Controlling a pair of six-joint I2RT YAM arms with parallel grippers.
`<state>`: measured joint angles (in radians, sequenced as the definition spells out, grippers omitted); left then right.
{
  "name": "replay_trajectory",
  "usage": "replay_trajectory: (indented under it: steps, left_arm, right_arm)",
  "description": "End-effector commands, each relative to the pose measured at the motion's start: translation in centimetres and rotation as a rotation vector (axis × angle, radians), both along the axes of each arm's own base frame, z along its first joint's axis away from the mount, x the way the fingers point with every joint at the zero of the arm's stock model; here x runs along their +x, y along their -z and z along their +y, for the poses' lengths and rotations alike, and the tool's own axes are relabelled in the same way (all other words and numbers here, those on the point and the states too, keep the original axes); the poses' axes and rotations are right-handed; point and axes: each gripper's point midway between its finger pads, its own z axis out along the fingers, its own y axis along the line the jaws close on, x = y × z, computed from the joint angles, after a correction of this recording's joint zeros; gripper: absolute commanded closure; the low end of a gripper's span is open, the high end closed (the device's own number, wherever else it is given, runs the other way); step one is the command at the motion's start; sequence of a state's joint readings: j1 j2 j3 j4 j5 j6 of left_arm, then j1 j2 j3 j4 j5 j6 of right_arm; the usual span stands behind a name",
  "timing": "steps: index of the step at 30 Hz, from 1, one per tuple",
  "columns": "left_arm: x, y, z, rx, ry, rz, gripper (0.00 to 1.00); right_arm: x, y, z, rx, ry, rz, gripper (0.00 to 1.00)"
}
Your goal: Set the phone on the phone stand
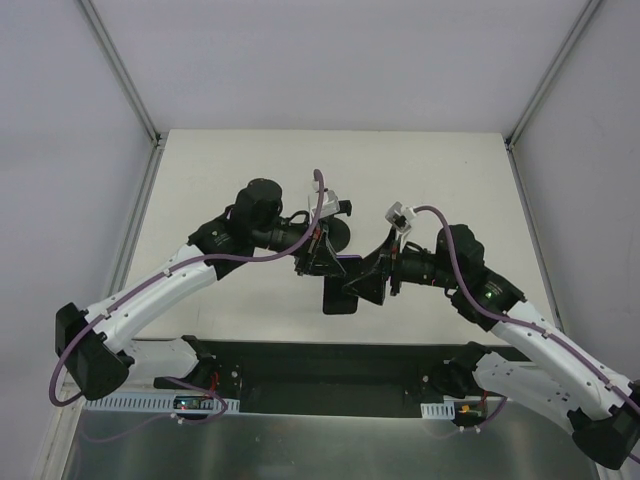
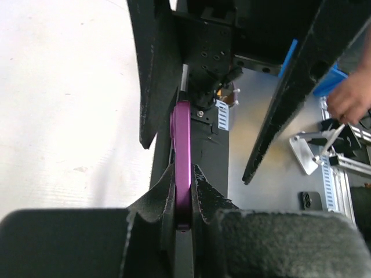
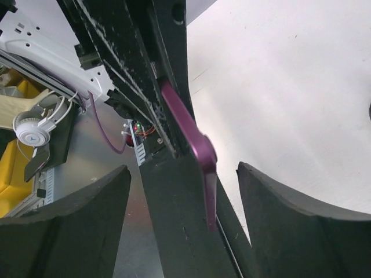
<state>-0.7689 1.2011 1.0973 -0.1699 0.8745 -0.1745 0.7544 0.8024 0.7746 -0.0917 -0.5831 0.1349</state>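
Note:
The phone [image 1: 340,297], dark-faced with a purple rim, is held on edge above the table's middle. My left gripper [image 1: 318,258] is shut on it; in the left wrist view its fingers [image 2: 211,197] press both faces of the purple rim [image 2: 183,139]. My right gripper [image 1: 368,280] is open, its fingers straddling the phone's other end. In the right wrist view the phone [image 3: 194,145] stands between the spread fingers [image 3: 290,214] without touching them. A dark round shape [image 1: 338,234] behind the left gripper may be the phone stand's base; the rest of the stand is hidden.
The cream table [image 1: 240,180] lies between angled enclosure walls. A metal strip [image 1: 320,440] runs along the near edge. Off the table are a person's hand [image 2: 348,98], white headphones [image 3: 29,130] and a yellow box [image 3: 11,174].

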Motion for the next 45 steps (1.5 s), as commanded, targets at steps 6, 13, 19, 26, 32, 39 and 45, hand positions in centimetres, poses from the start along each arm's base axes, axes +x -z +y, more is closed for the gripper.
replay_trajectory:
  steps: [6, 13, 19, 26, 32, 39, 45]
  left_arm:
    - [0.1, -7.7, 1.3, -0.209, -0.02, -0.02, 1.0]
    - [-1.2, -9.2, 1.8, -0.253, 0.049, 0.013, 1.0]
    - [-2.2, -8.2, 1.7, -0.217, 0.137, 0.105, 0.83]
    - [-2.2, -7.8, 1.8, -0.213, 0.117, 0.101, 0.66]
    - [-1.9, -8.1, 1.6, -0.211, 0.109, 0.102, 0.92]
    - [-1.7, -8.0, 1.7, -0.202, 0.064, 0.078, 1.0]
    - [0.8, -8.5, 2.4, -0.165, -0.139, -0.001, 1.0]
  right_arm:
    - [-1.4, -0.8, 1.6, 0.11, -0.079, -0.027, 0.26]
    - [-2.1, -1.3, 1.8, 0.147, -0.112, -0.056, 0.72]
    - [-2.2, -2.1, 1.4, 0.178, -0.099, -0.11, 0.99]
    - [-2.5, -2.3, 1.2, 0.185, -0.098, -0.109, 0.99]
    - [-2.5, -2.4, 1.4, 0.187, -0.101, -0.11, 0.99]
    - [-2.0, -2.5, 1.6, 0.175, -0.083, -0.102, 0.99]
    - [1.1, -0.6, 1.1, 0.076, 0.091, -0.058, 0.43]
